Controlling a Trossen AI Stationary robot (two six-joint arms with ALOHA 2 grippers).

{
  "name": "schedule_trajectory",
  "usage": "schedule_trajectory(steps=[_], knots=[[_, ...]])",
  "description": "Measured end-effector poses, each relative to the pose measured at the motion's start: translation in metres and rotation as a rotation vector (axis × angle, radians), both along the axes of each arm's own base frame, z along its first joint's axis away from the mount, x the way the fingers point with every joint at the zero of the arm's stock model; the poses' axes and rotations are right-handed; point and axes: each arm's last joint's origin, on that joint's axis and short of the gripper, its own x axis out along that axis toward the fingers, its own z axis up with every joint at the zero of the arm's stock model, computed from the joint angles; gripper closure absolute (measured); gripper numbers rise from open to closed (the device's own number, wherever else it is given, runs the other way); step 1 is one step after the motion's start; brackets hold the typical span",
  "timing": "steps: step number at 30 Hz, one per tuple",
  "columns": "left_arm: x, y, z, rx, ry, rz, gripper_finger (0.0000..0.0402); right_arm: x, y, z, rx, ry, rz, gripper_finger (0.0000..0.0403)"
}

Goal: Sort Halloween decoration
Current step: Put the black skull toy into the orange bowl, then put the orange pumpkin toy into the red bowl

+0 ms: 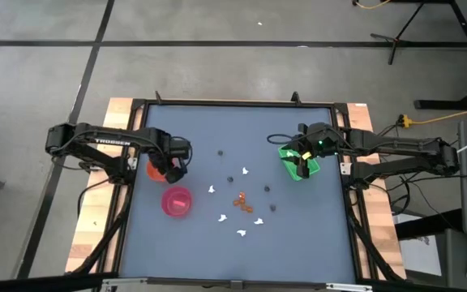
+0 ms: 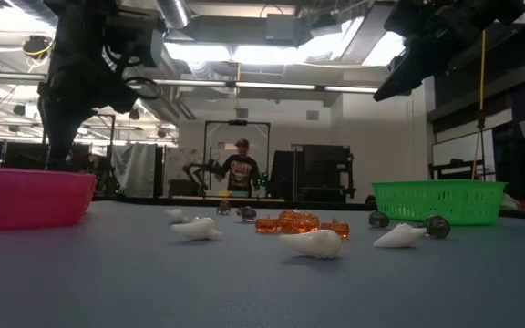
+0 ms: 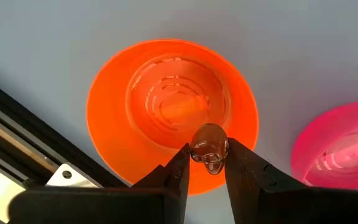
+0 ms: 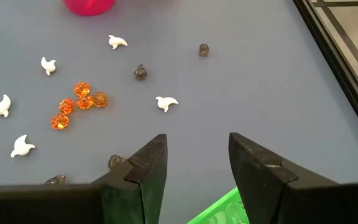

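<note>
The Halloween decoration lies loose in the middle of the table: white pieces (image 1: 221, 217), a cluster of orange ones (image 1: 242, 201) and dark roundish ones (image 1: 272, 208). My left gripper (image 3: 209, 163) hangs over the orange bowl (image 3: 173, 106), pointing down, shut on one small amber, see-through piece (image 3: 210, 148). The pink bowl (image 1: 177, 201) stands just beside it, toward the near edge. My right gripper (image 4: 197, 163) waits open and slanted down above the green tray (image 1: 298, 162), with nothing between its fingers. My left gripper pinches the small amber piece (image 3: 211, 155) between its two fingertips, coming from above and pointing down. The piece is lifted clear and sits over the near part of the orange bowl's inside.
The table's dark frame rail (image 3: 17, 143) runs close behind the orange bowl on the left side. A corner of the green tray (image 4: 224, 210) shows under my right gripper. A person (image 2: 241, 170) stands in the room far beyond the table. Bare blue table lies toward the near edge.
</note>
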Motion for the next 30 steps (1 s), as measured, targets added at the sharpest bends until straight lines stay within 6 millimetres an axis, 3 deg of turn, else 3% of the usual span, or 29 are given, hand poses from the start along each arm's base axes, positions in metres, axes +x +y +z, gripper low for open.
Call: schedule_trajectory(steps=[11, 22, 30], knots=[[-0.0008, 0.0001, 0.0001, -0.001, 0.009, 0.0, 0.0334, 0.0, 0.0, 0.0, 0.0, 0.0, 0.0, 0.0231], [-0.0008, 0.0001, 0.0, -0.001, 0.008, 0.0, 0.0255, 0.0, 0.0, 0.0, 0.0, 0.0, 0.0, 0.0231], [-0.0005, 0.0002, 0.0, 0.0, 0.006, -0.001, 0.0224, 0.0, 0.0, 0.0, 0.0, 0.0, 0.0, 0.0231]])
